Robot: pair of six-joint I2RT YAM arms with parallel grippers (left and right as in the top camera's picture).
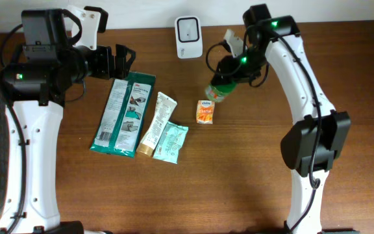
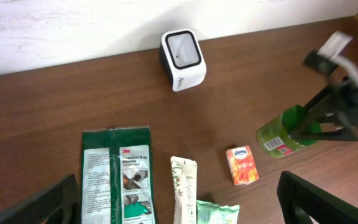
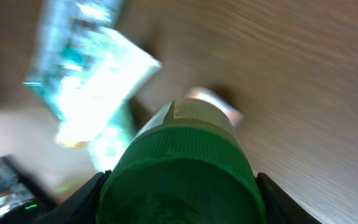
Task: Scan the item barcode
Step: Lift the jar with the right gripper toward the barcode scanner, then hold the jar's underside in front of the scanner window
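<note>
Green-capped bottle (image 1: 214, 93) clamped at its cap by right tool (image 1: 229, 73); turn its label squarely toward the scanner (image 1: 188, 29).

glove packet (image 1: 123, 114), cream tube (image 1: 156, 123), teal sachet (image 1: 171, 142) and orange tissue pack (image 1: 205, 112) lie on the table (image 1: 239, 175).

Even, bright light falls from above on the brown table (image 1: 239, 182); shadows are faint and soft, and the overhead view is sharp. The left wrist view is clear, smeared only at its far right. The right wrist view is heavily motion-blurred, though the near green cap (image 3: 179, 180) looks sharp, and the packets (image 3: 98, 81) behind it glare white.
</note>
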